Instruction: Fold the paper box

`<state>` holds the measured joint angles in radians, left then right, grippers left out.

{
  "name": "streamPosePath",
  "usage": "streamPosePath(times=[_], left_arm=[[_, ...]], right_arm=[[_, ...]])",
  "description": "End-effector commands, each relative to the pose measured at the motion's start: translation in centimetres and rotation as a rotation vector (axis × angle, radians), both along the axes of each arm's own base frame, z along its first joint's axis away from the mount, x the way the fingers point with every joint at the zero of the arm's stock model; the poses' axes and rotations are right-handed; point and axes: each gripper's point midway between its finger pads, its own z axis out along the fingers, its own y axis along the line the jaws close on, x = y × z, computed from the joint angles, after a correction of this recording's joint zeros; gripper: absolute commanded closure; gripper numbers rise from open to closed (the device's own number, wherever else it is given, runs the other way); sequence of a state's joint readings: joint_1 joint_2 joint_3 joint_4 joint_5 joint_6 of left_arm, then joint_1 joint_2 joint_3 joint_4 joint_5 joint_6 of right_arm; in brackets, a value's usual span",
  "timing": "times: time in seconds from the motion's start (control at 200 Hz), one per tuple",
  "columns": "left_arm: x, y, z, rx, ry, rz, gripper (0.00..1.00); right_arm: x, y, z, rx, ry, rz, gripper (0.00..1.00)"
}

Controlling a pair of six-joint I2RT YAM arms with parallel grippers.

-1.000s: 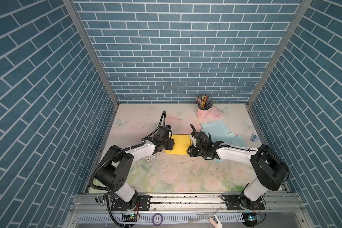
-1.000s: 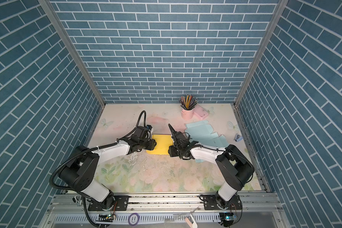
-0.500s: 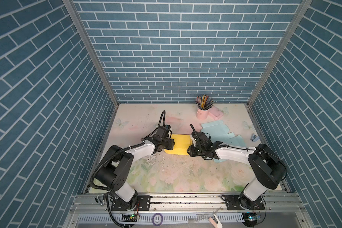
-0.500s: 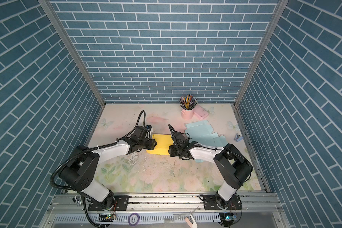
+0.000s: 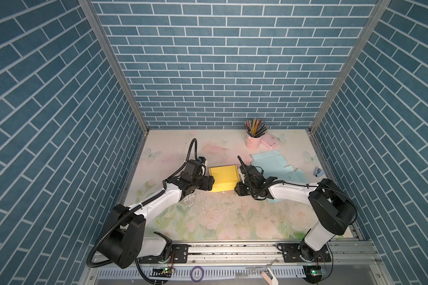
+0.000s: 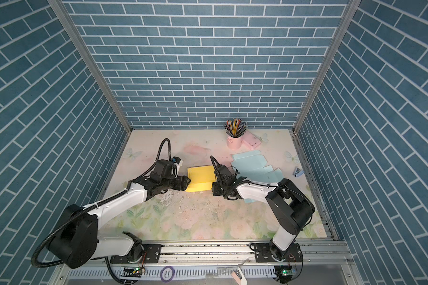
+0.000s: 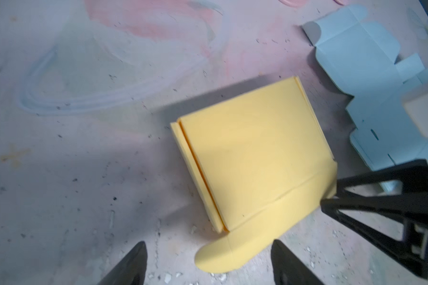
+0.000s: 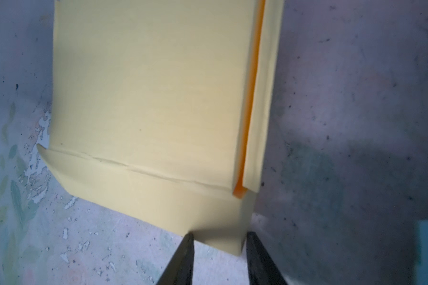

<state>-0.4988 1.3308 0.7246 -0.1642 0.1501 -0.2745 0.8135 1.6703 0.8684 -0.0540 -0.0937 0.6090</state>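
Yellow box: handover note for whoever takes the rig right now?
Left gripper: open; the rounded end of the flap lies between its jaws, not pinched.
Right gripper: jaws partly closed around the flap's other corner; a firm grip is not clear.
Yellow box: mid-table between the two grippers, body closed up, top panel down.
Left to do: the front flap sticks out, untucked; likely tuck it in.
Blue box blank: flat, unfolded, right of the yellow box in both top views.
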Motion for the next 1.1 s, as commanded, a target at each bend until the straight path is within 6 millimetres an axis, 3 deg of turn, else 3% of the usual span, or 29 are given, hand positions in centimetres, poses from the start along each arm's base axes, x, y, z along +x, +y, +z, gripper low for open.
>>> streamPosePath(times=[0.0,0.06,0.19,0.555,0.765,0.945,1.095], left_arm=[[-2.2,-0.8,-1.9,0.026,0.060,-0.034,0.23],[-2.6,-0.9,-2.6,0.017,0.071,-0.036,0.27],[-2.4,-1.5,-2.0,-0.006,0.057,-0.034,0.35],[-2.0,-2.3,-3.7,0.005,0.077,-0.015,0.44],[-1.7,-2.0,-4.2,0.041,0.080,-0.007,0.48],[-1.7,-1.8,-4.4,0.060,0.084,-0.012,0.49],[-1.8,-2.0,-4.4,0.055,0.086,-0.019,0.48]], right_arm=[[0.2,0.0,-0.1,-0.016,0.003,-0.007,0.63],[0.2,0.1,-0.1,-0.016,0.002,-0.005,0.63],[0.3,0.2,0.1,-0.016,0.001,-0.003,0.64],[0.6,0.7,1.5,-0.018,-0.038,0.032,0.64],[-1.7,-0.6,2.4,-0.048,-0.042,0.061,0.63],[-2.7,-3.6,5.9,-0.097,-0.110,0.038,0.58],[0.2,-4.6,8.8,-0.111,-0.177,0.019,0.54]])
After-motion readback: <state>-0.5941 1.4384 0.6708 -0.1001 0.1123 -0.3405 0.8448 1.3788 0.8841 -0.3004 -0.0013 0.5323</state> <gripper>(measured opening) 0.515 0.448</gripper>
